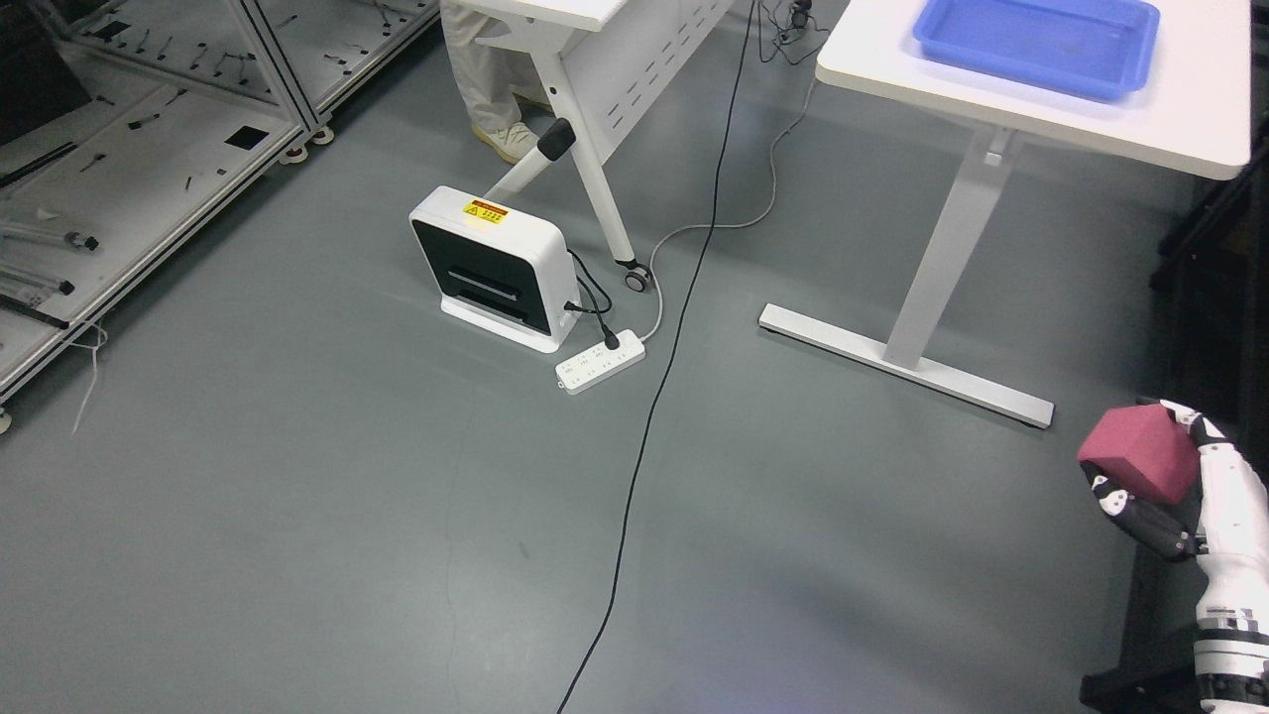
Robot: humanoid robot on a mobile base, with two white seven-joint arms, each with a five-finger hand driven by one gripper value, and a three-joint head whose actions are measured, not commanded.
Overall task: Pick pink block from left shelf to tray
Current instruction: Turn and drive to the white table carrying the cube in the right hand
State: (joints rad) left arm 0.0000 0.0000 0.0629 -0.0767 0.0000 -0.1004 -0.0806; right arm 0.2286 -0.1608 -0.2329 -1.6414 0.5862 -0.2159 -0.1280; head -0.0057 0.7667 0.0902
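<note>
**Block in right hand, off the shelf**

Gripping pink block in right hand at lower right of the head view, fingers wrapping under and around it, block held above grey floor. Sitting empty: blue tray on white table at upper right, well apart from the block. Standing on the floor mid-left: white box unit, plugged into power strip just beside it. Showing at upper left: shelf.

Pink block; blue tray; white table; grey floor
</note>
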